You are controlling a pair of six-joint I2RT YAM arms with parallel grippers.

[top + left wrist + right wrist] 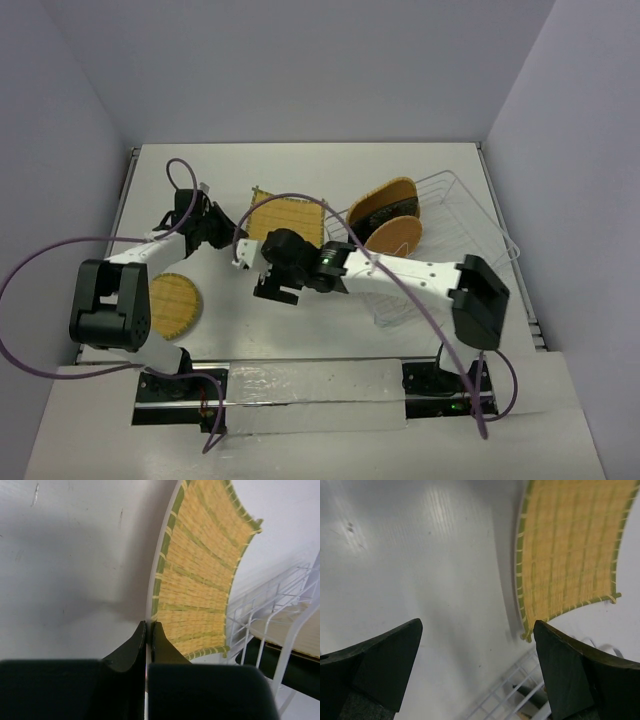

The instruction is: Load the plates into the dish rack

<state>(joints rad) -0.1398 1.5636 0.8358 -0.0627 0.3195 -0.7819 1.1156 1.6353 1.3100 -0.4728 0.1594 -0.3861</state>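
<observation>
While gripping a fringed square plate of woven tan bamboo (287,222) by its near edge, seemingly clamps left pincer (148,639) tight on the thin pale rim, likely to raise it off the white bench (200,170) for a handover. Holds right pincer (477,625) spread wide and empty just beside that plate, probably to receive it. Leaves a round woven bamboo plate (172,303) flat by the left arm, well apart from the pale wire dish rack (470,215), already loaded with what look like three upright plates. Cannot confirm the grip outright: rim nearly lost between dark fingers, rack cut off in both wrist views.
</observation>
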